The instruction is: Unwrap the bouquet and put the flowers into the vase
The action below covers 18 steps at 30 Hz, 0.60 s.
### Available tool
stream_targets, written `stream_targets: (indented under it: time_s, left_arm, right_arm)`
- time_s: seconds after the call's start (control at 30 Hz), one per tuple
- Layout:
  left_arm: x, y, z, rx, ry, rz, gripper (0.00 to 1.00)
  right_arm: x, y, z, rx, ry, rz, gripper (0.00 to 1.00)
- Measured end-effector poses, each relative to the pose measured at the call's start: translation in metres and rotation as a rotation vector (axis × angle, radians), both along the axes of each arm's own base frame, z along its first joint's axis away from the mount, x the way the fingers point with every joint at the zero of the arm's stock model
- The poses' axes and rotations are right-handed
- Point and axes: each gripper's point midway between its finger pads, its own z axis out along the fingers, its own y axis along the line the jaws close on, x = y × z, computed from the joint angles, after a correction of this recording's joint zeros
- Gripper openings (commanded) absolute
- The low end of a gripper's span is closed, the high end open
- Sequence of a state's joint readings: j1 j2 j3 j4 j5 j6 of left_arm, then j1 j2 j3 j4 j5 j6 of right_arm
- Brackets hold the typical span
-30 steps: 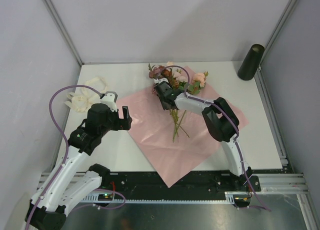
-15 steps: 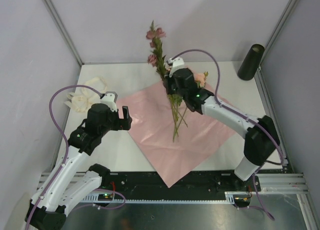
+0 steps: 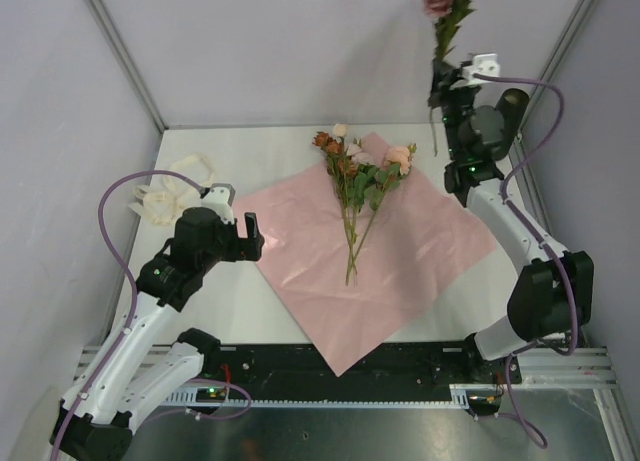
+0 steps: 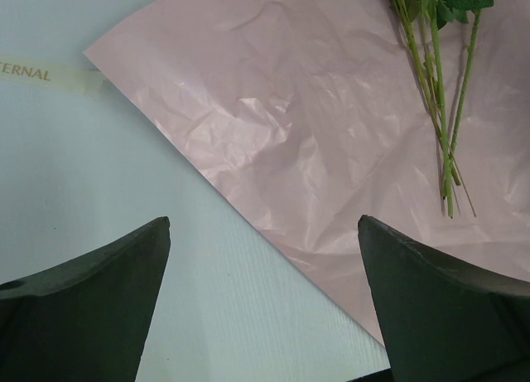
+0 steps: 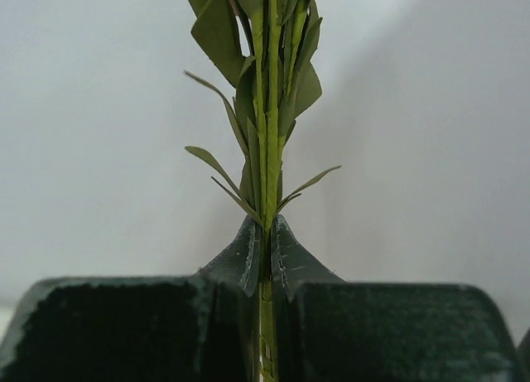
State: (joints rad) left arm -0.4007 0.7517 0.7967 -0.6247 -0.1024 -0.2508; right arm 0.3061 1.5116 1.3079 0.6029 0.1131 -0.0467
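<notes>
R gripper (image 3: pixel 438 84) is closed tight on a single stem (image 3: pixel 446 26), pinched betw. both fingertips. In the wrist view the stem (image 5: pixel 270 108) is seen running straight up out of the grip, w/ narrow leaves spread just above it. From overhead a pink bloom is seen at the stem's top. The stem is held upright, well above the table (image 3: pixel 250 151). The vase (image 3: pixel 514 103) is found just behind this gripper's wrist, partly hidden by the arm. The rest of the flowers (image 3: pixel 358 176) are laid below & to the L of the R gripper, on the pink paper (image 3: pixel 330 271), which is spread flat.

L gripper (image 3: pixel 240 211) is opened wide, w/ nothing held. Directly ahead of it the paper's edge is seen betw. the fingers, and the green stem ends (image 4: pixel 439 108) are seen ahead to its R. A cream ribbon (image 3: pixel 170 186) is bunched on the table beyond it, to its L.
</notes>
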Motion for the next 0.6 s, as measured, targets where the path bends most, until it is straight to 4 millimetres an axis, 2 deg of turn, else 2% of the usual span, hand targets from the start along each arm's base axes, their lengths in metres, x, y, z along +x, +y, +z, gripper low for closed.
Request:
stream_targets:
  time_s: [0.07, 0.13, 0.2, 0.33, 0.47, 0.6]
  left_arm:
    - [0.0, 0.0, 0.0, 0.0, -0.001, 0.0, 1.0]
    - [0.0, 0.0, 0.0, 0.0, -0.001, 0.0, 1.0]
    - [0.0, 0.0, 0.0, 0.0, 0.0, 0.0, 1.0]
    - [0.0, 0.0, 0.0, 0.001, 0.0, -0.001, 1.0]
    - [0.001, 0.0, -0.002, 0.011, 0.006, -0.004, 1.0]
    - [0.002, 0.0, -0.004, 0.015, 0.014, -0.004, 1.0]
  right_arm:
    - [0.006, -0.032, 0.022, -0.006, -0.112, -0.059, 0.0]
    - [0.015, -0.062, 0.035, -0.017, -0.2, -0.116, 0.0]
    - [0.026, -0.091, 0.043, -0.039, -0.277, -0.169, 0.0]
    - [0.05, -0.135, 0.044, -0.081, -0.36, -0.238, 0.0]
    - [0.068, -0.172, 0.048, -0.12, -0.408, -0.295, 0.0]
    - [0.075, -0.196, 0.066, -0.149, -0.473, -0.33, 0.0]
